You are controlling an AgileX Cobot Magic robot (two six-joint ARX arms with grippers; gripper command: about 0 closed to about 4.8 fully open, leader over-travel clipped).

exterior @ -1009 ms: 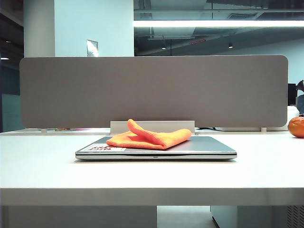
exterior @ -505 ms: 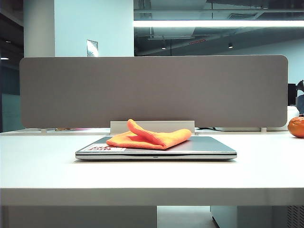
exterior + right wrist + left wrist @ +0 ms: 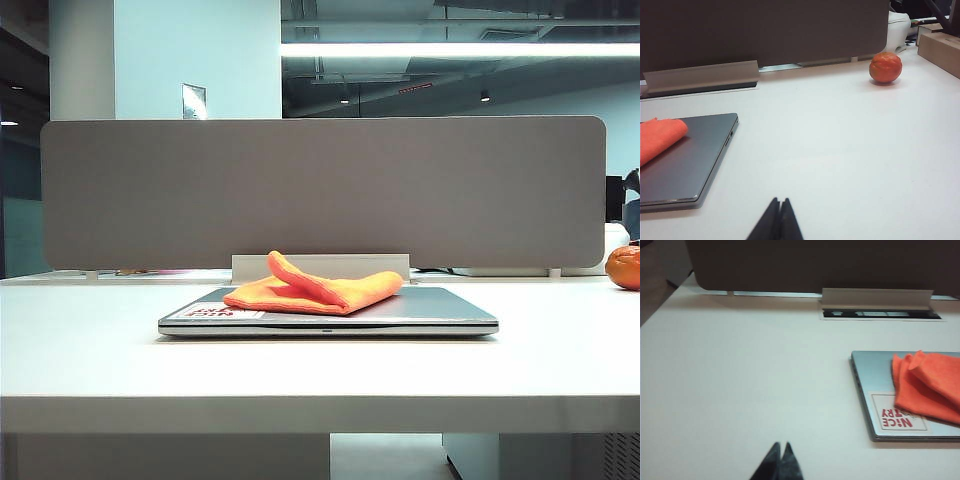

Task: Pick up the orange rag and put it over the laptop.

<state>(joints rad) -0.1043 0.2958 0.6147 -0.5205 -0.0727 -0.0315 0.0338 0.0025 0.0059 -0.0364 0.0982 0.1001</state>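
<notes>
The laptop (image 3: 328, 314) lies closed at the middle of the surface (image 3: 320, 370), with the rag (image 3: 315, 288) on its lid, toward the 11 o'clock part, beside the sticker (image 3: 899, 418) at the lid's 7 o'clock corner. At 12 o'clock behind the laptop sits a cable tray flap (image 3: 320, 267), and behind that the divider panel (image 3: 323, 192). A ball (image 3: 624, 267) rests at 2 o'clock, well apart. The left gripper (image 3: 779, 460) hangs over bare surface at 8 o'clock of the laptop, the right gripper (image 3: 778, 216) at 4 o'clock
</notes>
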